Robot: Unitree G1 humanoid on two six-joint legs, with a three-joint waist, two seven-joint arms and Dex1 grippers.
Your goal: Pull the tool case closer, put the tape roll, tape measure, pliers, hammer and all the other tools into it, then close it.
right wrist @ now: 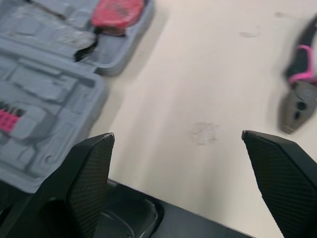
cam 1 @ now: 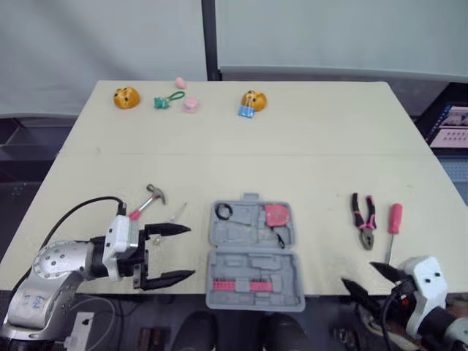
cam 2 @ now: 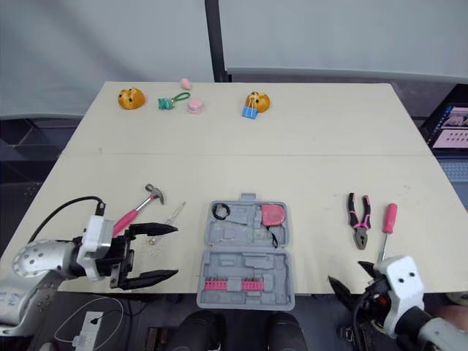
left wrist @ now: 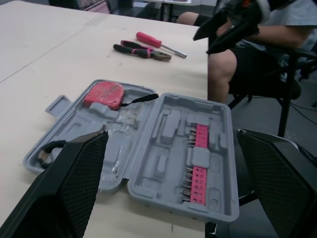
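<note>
Tool case (cam 1: 248, 265) sits open at the near edge of the table (cam 1: 292, 146), dead centre, tape measure (cam 1: 276, 215) inside. Both my claws are spread wide, left gripper (cam 1: 191, 251) beside the case, right gripper (cam 1: 357, 273) below the pliers (cam 1: 363, 219). I'd go for the pliers next, fingers square across their pink-and-black handles.

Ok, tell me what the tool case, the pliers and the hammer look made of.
The tool case looks like matte grey moulded plastic, given its formed tool-shaped recesses. The pliers seem to have a dull dark metal head and pink-and-black grips, probably plastic or rubber. The hammer shows a grey, likely metal head on a pink handle; handle material unclear.
</note>
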